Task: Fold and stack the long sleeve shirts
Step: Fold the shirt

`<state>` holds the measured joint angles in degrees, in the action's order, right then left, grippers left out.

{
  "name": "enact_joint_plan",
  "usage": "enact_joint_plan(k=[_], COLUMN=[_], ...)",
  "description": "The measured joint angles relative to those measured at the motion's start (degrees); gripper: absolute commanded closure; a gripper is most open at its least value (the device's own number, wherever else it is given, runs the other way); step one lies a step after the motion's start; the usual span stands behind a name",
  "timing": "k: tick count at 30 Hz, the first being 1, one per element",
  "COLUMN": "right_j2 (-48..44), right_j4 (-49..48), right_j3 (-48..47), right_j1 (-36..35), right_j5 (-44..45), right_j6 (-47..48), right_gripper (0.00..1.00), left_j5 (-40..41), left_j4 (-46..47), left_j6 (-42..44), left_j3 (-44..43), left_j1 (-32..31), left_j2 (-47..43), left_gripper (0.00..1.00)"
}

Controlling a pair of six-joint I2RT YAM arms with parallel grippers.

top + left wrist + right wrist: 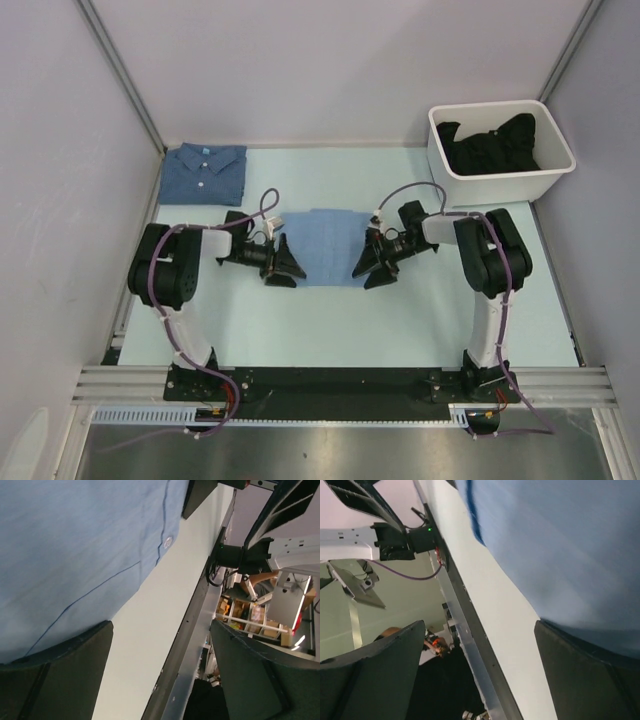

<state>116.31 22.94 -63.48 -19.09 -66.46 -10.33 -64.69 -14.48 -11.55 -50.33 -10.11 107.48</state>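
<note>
Pale-green table (pixel 350 320), grey walls (pixel 330 60) on three sides, two folded shirts.
At centre the sky-blue shirt (pixel 325 245) lies flat, a smooth weave with stitched seams and a pale button (pixel 167 542). The left gripper (pixel 287 262) and right gripper (pixel 372 262) flank its side edges, jaws wide apart, clamping nothing. The denim shirt (pixel 205 172) sits in the far-left corner. A white bin (pixel 495 183) of black cloth (pixel 490 145) stands far right.

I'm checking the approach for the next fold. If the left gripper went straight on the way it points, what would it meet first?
Most likely the near edge of the light sky-blue shirt, which lies right in front of the open left gripper. How high the gripper is above the cloth is unclear.
</note>
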Motion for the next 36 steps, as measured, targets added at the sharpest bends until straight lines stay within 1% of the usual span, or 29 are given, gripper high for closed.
enact_joint_plan(k=[3,5,6,8,9,10,11,12,13,14,15,16,18,19,21,22,23,24,25,27,29,30,31,33,36], right_j2=[-1.51,-3.56,-4.7,-7.8,-9.16,-10.91,-12.55,-14.01,-14.69,-14.99,-14.82,-14.08,-12.31,-11.06,-8.48,-7.54,-7.04,-6.78,-6.6,-5.88,-5.16,-4.81,-4.44,-3.52,-2.1], right_j4=[8.11,12.96,14.47,17.09,17.46,17.53,17.22,16.41,15.67,14.62,13.33,12.15,10.97,10.4,9.42,9.31,9.14,9.03,8.92,8.81,9.27,9.77,10.36,12.2,15.04], right_j3=[-0.85,-1.46,-1.6,-1.7,-1.7,-1.68,-1.66,-1.62,-1.55,-1.44,-1.25,-0.92,-0.59,-0.55,-0.48,-0.5,-0.5,-0.5,-0.5,-0.57,-0.98,-1.38,-1.86,-3.48,-6.8], right_j1=[3.17,4.61,5.03,5.73,5.97,6.12,6.19,6.19,6.19,6.19,6.19,6.19,6.19,6.19,6.16,6.16,6.25,6.27,6.27,6.27,6.56,6.82,7.02,7.45,8.85], right_j5=[2.97,6.84,8.98,13.18,14.47,16.28,17.75,19.02,19.69,20.41,21.07,21.59,22.18,22.45,22.56,21.38,20.79,20.44,20.17,19.65,19.08,18.97,18.99,19.15,20.37], right_j6=[6.54,10.25,11.54,13.11,13.14,12.81,12.24,11.45,10.82,9.77,8.7,7.67,6.36,5.81,5.09,4.28,3.82,3.52,3.43,3.48,3.72,4.02,4.5,5.68,8.63], right_gripper=[0.07,0.09,0.09,0.12,0.13,0.13,0.17,0.19,0.2,0.23,0.23,0.24,0.26,0.3,0.36,0.36,0.37,0.41,0.43,0.45,0.45,0.45,0.44,0.44,0.43], left_j5=[-0.33,1.86,3.56,8.55,10.54,13.05,15.19,17.31,19.3,20.85,22.12,23.39,25.27,25.86,26.6,26.58,26.29,25.62,25.27,24.79,23.78,23.39,23.26,23.04,22.45], left_j4=[-3.52,-7.82,-9.64,-13.68,-14.82,-16.17,-17.25,-18.14,-19.17,-20.15,-20.92,-21.64,-23.23,-23.56,-24.26,-24.26,-24.15,-24.0,-23.78,-22.99,-22.67,-22.67,-22.75,-22.99,-23.54], left_j6=[2.8,8.02,10.38,16.46,18.27,20.44,22.25,23.85,25.44,26.77,27.96,29.35,31.26,31.8,32.83,33.11,33.18,33.38,33.59,33.79,33.83,34.05,34.21,34.82,35.95], left_j3=[0.31,0.44,0.57,0.63,0.48,-0.07,-1.01,-2.21,-3.65,-5.07,-6.1,-6.6,-6.36,-6.01,-5.53,-5.51,-5.51,-5.51,-5.51,-5.51,-5.53,-5.55,-5.51,-5.2,-4.39], left_j1=[3.34,5.57,6.29,7.67,7.98,8.07,8.04,7.78,7.5,7.15,6.69,6.05,4.57,3.91,2.6,2.14,1.79,1.75,1.62,1.38,1.01,0.55,-0.37,-3.61,-10.47], left_j2=[-0.7,-3.39,-5.31,-11.47,-13.75,-16.09,-17.44,-17.7,-17.03,-15.61,-13.9,-11.98,-9.66,-9.18,-8.33,-7.89,-7.5,-7.3,-7.17,-6.38,-5.38,-5.03,-4.9,-4.9,-5.4], left_gripper=[0.13,0.16,0.21,0.26,0.32,0.35,0.39,0.45,0.47,0.49,0.53,0.55,0.56,0.56,0.57,0.57,0.62,0.65,0.73,0.81,0.92,0.94,0.99,1.0,1.0])
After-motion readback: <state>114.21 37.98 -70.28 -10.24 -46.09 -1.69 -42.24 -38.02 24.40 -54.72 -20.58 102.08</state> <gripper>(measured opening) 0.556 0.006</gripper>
